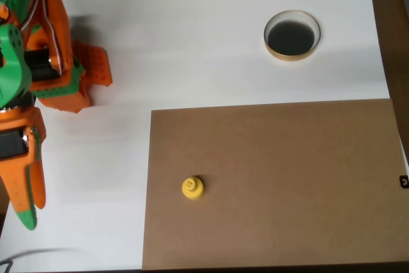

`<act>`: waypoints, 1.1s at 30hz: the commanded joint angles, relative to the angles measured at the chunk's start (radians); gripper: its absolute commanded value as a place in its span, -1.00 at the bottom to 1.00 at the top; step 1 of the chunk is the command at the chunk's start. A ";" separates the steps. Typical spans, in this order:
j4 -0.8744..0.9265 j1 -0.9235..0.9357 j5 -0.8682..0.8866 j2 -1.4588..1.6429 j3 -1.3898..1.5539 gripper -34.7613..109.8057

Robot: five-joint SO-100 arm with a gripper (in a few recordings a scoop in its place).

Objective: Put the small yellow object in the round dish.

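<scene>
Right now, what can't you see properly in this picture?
- Gripper, overhead view: seen from above, so open or shut cannot be told.
- Arm: cut off by the left and top edges.
- Yellow object: its top markings are too small to read.
- Dish: the dark inside hides how deep it is.

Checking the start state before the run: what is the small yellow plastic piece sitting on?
The small yellow plastic piece rests on a flat brown board that lies on the white table. The table surface under the board is covered and cannot be seen.
</scene>
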 commanded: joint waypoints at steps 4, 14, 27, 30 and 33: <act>0.055 -0.077 -0.029 -0.137 -0.181 -0.26; 0.135 -0.253 -0.014 -0.345 -0.330 -0.22; 0.183 -0.374 -0.002 -0.554 -0.454 -0.16; 0.199 -0.391 -0.002 -0.584 -0.476 -0.13; 0.218 -0.419 -0.006 -0.606 -0.494 -0.11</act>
